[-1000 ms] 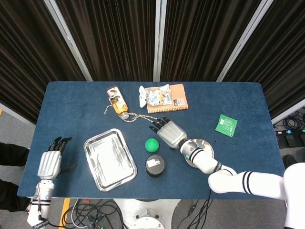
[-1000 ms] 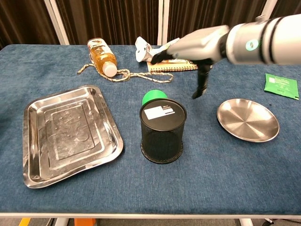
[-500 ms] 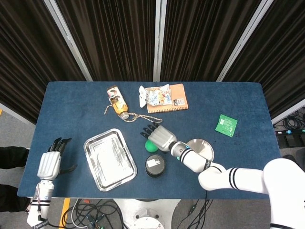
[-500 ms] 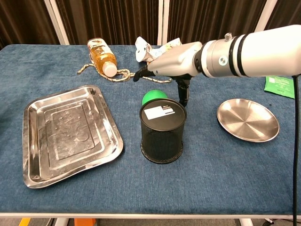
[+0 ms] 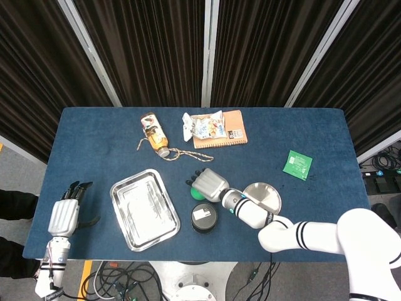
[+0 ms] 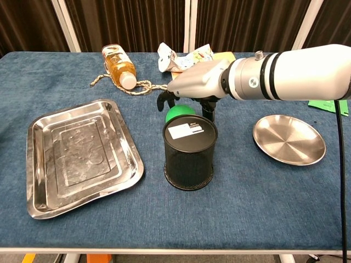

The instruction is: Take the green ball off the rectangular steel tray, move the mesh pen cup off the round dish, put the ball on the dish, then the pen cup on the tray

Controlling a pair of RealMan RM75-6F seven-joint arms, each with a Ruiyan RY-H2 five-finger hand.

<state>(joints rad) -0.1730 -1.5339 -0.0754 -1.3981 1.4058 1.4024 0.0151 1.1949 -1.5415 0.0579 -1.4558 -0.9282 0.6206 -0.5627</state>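
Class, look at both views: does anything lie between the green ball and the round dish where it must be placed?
Nothing visible does. The green ball sits under the right hand; bare cloth separates it from the round dish. The pen cup stands nearer the camera, off that path.

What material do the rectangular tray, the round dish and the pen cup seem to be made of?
The rectangular tray looks like polished steel: it is silvery and mirrors light. The round dish shows the same shiny metal, with a brushed sheen. The pen cup appears to be black wire mesh, probably painted metal, since a fine grid shows on its wall.
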